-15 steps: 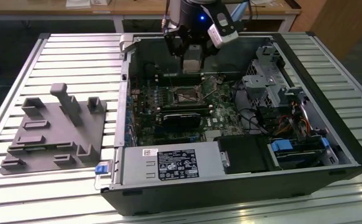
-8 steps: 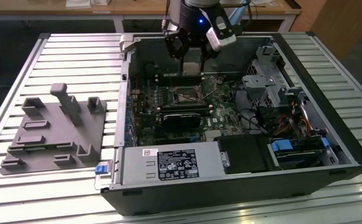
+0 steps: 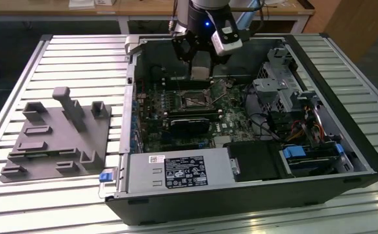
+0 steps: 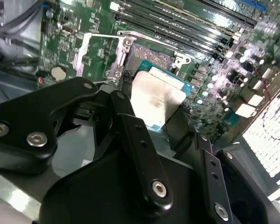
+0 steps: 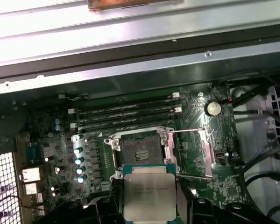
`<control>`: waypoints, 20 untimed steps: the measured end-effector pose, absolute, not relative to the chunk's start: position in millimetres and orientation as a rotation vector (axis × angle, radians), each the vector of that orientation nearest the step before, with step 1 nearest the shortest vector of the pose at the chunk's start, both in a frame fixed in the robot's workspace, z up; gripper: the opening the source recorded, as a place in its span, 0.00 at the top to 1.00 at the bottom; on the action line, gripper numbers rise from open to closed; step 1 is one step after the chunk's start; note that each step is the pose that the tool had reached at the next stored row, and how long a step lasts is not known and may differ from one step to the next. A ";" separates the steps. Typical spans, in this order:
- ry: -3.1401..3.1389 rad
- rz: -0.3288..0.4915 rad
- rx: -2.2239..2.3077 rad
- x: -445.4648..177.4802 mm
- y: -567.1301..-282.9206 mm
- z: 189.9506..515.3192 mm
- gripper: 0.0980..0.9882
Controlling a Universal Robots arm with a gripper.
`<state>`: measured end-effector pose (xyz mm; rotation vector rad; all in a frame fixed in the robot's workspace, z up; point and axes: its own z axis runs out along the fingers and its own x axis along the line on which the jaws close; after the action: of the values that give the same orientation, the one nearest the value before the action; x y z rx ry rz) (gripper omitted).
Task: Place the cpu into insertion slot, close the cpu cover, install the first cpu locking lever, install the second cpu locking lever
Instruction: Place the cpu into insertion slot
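Grips chip (image 5: 150, 193) tight in gripper (image 3: 200, 68), hangs near bare socket (image 5: 139, 151) on green board (image 5: 191, 100), apart from it; lid (image 4: 84, 53) flipped open alongside.

Gripper (image 5: 149, 204) pointing down, clamped on cpu (image 5: 150, 189).

The exterior view looks steeply down on the open case (image 3: 241, 207), from far enough to take in all of it and the table (image 3: 59, 58) around it. Both wrist views sit close above the board (image 5: 200, 112), looking past the gripper (image 5: 150, 207), the first almost straight down and the second aslant. They share the cpu (image 5: 150, 186) and slot (image 5: 140, 151).
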<state>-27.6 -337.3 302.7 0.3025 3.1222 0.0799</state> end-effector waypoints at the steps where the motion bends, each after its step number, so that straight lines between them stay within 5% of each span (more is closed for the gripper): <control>1: 3.119 0.078 0.326 -27.6 -337.3 302.5 0.50; 20: 3.020 0.055 0.800 -27.6 -337.3 301.1 0.50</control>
<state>-27.6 -337.3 301.1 0.8001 3.0204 0.0548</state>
